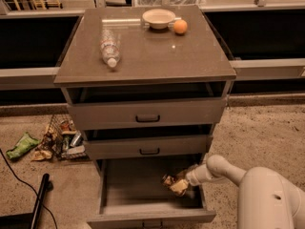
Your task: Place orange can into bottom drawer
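The bottom drawer [136, 187] of the grey cabinet is pulled out, and its floor is bare on the left. My arm reaches in from the lower right. My gripper [181, 182] is inside the drawer at its right side, low over the floor. It is shut on the orange can [171, 184], which lies tilted with its mottled gold-brown label showing. I cannot tell whether the can touches the drawer floor.
The two upper drawers [147, 113] are slightly open. On the cabinet top lie a clear plastic bottle [109, 49], a bowl [158, 18] and an orange fruit [180, 26]. Litter and a wire basket [62, 140] sit on the floor at the left, with a black cable [40, 199] nearby.
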